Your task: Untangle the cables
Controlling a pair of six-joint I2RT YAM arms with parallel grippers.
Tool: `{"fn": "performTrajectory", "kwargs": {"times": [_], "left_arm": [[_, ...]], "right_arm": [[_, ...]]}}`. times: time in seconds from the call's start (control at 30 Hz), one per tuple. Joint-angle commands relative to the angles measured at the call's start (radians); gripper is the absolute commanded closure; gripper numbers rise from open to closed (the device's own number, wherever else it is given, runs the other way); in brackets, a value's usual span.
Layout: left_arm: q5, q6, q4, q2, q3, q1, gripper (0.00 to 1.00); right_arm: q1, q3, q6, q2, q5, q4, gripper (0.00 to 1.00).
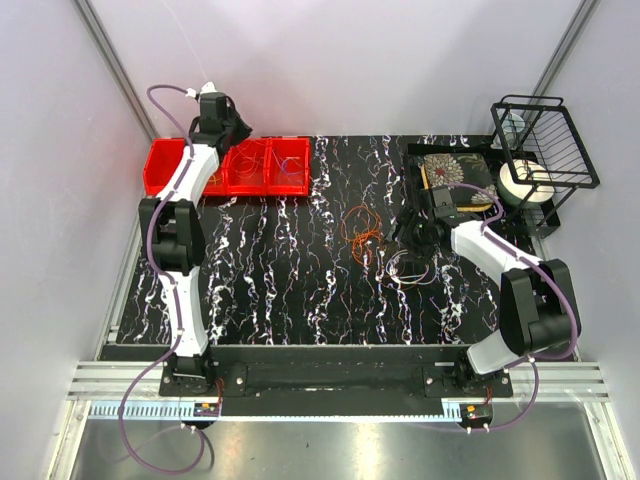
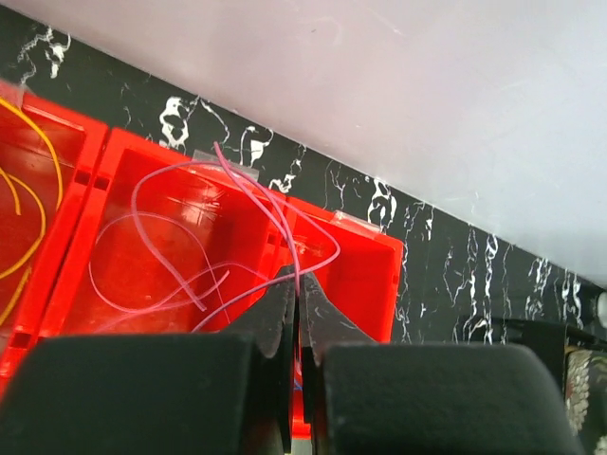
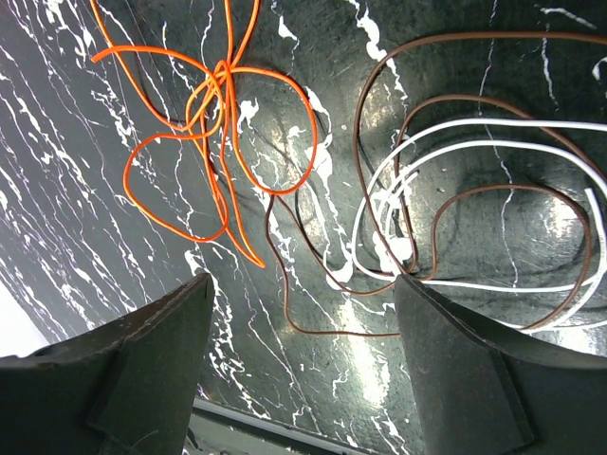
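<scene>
Left gripper (image 2: 297, 289): jaws closed on the pink cable (image 2: 285, 223), which loops over one compartment of the red bin (image 2: 370, 275). Right gripper (image 3: 303, 284): jaws wide, holding nothing, above the brown cable (image 3: 358, 123) and white cable (image 3: 493, 121) on the table (image 1: 280, 280), with the orange cable (image 3: 228, 104) beside them.
</scene>
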Motion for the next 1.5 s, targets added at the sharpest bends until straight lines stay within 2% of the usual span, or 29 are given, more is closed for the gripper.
{"fn": "performTrajectory", "kwargs": {"times": [0.0,0.43,0.7,0.87,0.97,1.07,1.1,1.17,1.23,1.47], "left_arm": [[-0.027,-0.076,0.133,0.002,-0.043,0.006,1.0],[-0.082,-0.03,0.119,0.031,-0.103,0.008,1.0],[0.01,-0.047,0.074,0.119,-0.043,0.025,1.0],[0.018,-0.053,0.074,0.125,-0.043,0.025,1.0],[0.012,-0.05,0.064,0.117,-0.031,0.028,0.96],[0.021,-0.045,0.036,0.114,0.004,0.028,0.79],[0.03,-0.042,0.024,0.116,0.038,0.029,0.58],[0.041,-0.048,-0.011,0.107,0.068,0.029,0.38],[0.051,-0.055,-0.018,0.078,0.09,0.029,0.24],[0.039,-0.024,-0.045,-0.07,0.086,0.016,0.11]], "right_arm": [[-0.003,0.009,-0.012,0.017,-0.029,0.022,0.18],[-0.003,0.013,-0.014,0.049,-0.043,0.024,0.19],[-0.004,0.015,-0.015,0.055,-0.046,0.022,0.19],[-0.004,0.016,-0.017,0.062,-0.05,0.022,0.2],[-0.004,0.018,-0.017,0.062,-0.049,0.024,0.2],[-0.003,0.018,-0.017,0.063,-0.05,0.024,0.2],[-0.003,0.018,-0.015,0.066,-0.053,0.024,0.2],[-0.003,0.019,-0.017,0.069,-0.055,0.022,0.2],[-0.003,0.019,-0.015,0.069,-0.058,0.024,0.2],[-0.004,0.024,-0.015,0.072,-0.06,0.025,0.2]]}}
